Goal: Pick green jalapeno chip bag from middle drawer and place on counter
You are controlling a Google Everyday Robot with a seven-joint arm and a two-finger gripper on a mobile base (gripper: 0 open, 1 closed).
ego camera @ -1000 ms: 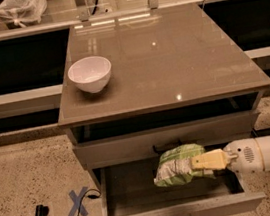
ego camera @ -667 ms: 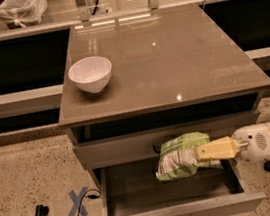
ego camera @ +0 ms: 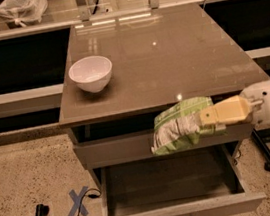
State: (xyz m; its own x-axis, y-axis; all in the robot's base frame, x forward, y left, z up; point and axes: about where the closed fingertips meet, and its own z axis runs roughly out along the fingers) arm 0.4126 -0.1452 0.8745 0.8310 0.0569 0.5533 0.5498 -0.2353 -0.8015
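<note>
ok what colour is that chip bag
Light green with white print, camera view; the gripper holds the chip bag above the middle drawer.

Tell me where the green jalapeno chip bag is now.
In the camera view, right of centre: the green jalapeno chip bag hangs clamped in the tool, below the front edge of the counter and above the open middle drawer.

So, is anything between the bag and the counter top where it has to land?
Only the counter front edge. The gripper holds the chip bag at about that edge's height, in front of the upper drawer front, so it likely must rise first. The white bowl sits on the counter's left part, well aside.
</note>
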